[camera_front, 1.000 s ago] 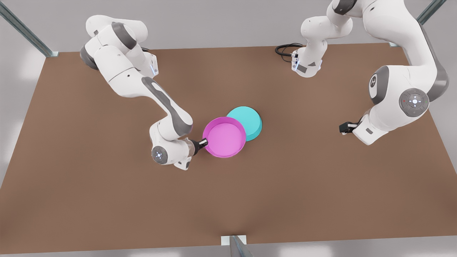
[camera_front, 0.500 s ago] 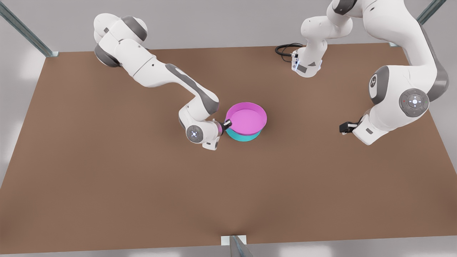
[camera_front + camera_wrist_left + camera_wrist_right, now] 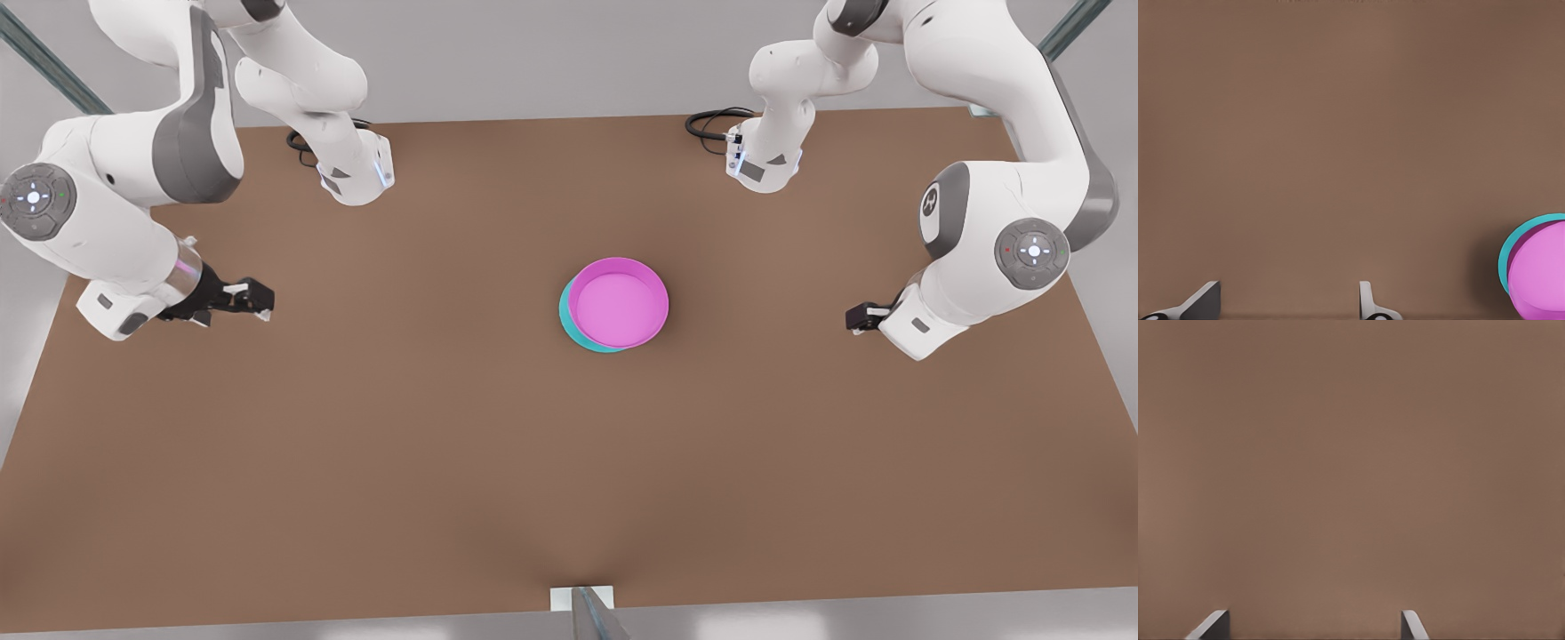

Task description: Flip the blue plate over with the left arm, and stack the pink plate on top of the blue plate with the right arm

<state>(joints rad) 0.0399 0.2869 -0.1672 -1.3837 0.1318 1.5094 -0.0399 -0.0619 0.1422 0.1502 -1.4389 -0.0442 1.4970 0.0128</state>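
Right gripper (image 3: 258, 300): near the bench's (image 3: 444, 462) edge at the front view's left, on an arm that waits. In the right wrist view the gripper (image 3: 1311, 630) has its two fingers (image 3: 1211, 627) spread wide. Nothing lies between them and they touch nothing; bare bench surface lies beyond them. The plates are well apart from this gripper, toward the front view's right.

Pink plate (image 3: 620, 307): at about the middle of the bench, open side up, resting on the blue plate (image 3: 569, 327). The stack is slightly offset, so the blue plate shows as a thin crescent past the pink rim on the side toward the front view's left.

Left gripper (image 3: 855, 318): near the bench's edge at the front view's right, also on a waiting arm. In the left wrist view the gripper (image 3: 1288, 310) has its fingers (image 3: 1205, 303) spread with nothing between them. The pink plate (image 3: 1541, 280) and the blue plate's rim (image 3: 1503, 257) lie off to one side, clear of the fingers.
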